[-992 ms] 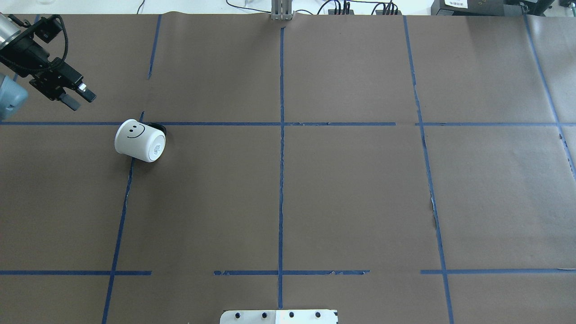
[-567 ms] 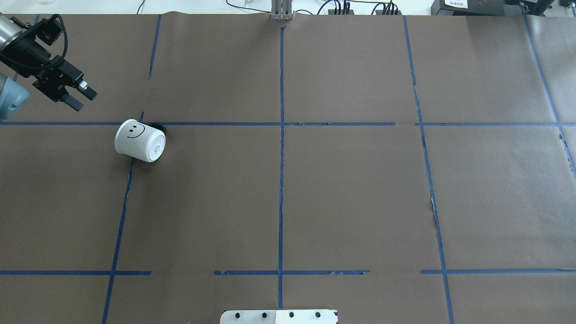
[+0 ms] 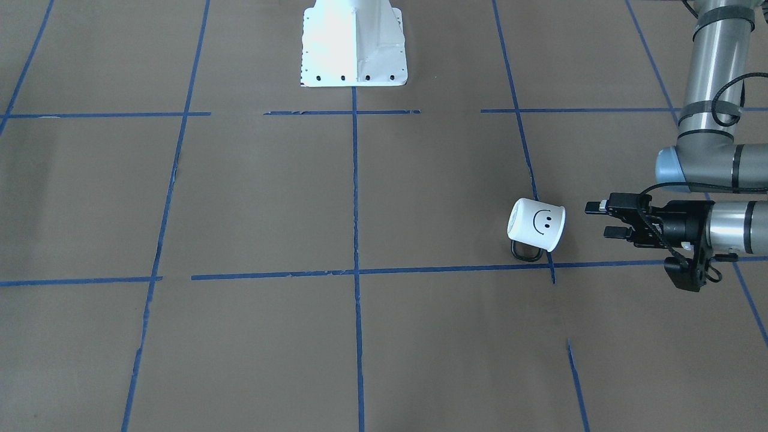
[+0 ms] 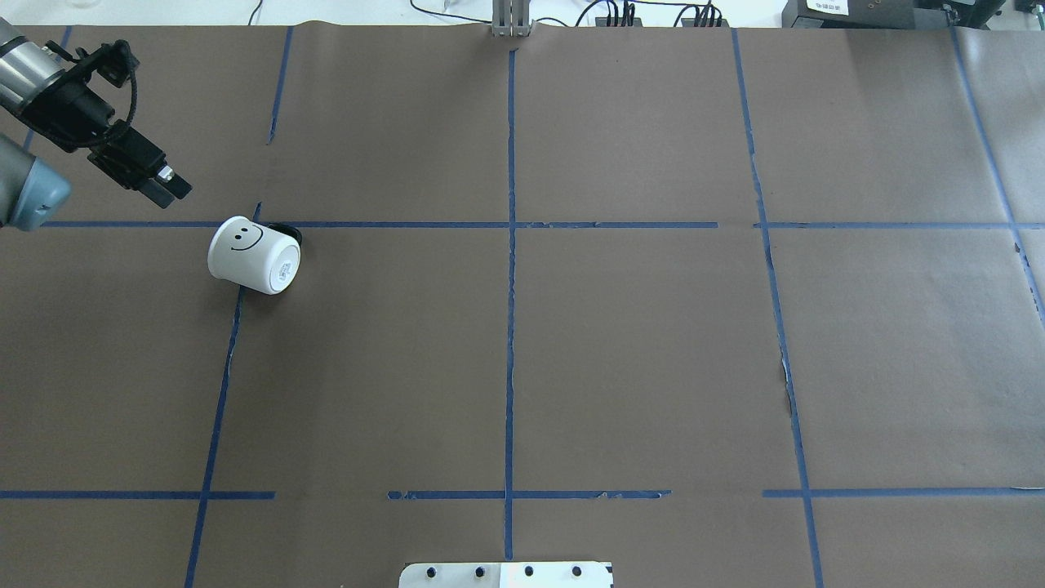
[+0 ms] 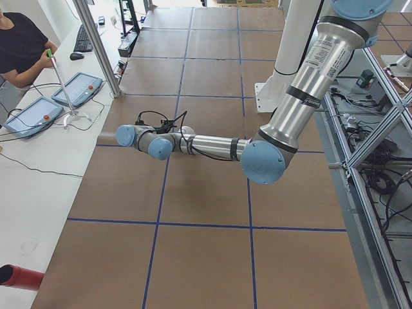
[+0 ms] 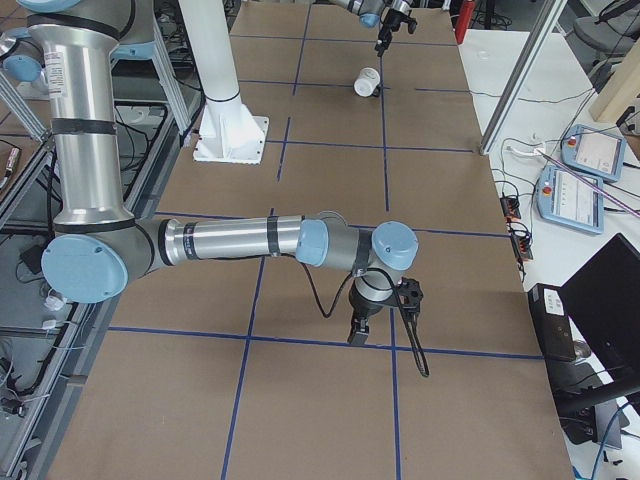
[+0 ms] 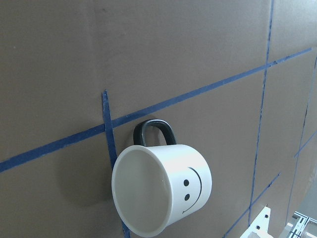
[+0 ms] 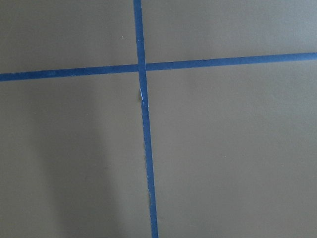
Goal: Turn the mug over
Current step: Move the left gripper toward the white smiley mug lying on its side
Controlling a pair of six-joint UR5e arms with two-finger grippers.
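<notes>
I see my left claw [image 3: 600, 219] held out level, jaws parted, gripping nothing; my right claw [image 6: 357, 335] points straight down, jaws unreadable

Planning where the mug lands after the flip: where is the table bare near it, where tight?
Bare paper runs from the mug to the centre tape line, and back toward the base plate. Tight only at its far-left side, where the open left gripper hovers.

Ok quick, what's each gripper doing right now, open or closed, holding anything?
Left gripper: open, holding nothing.
Right gripper: open or closed cannot be told, only a side view shows it; holding nothing.
</notes>
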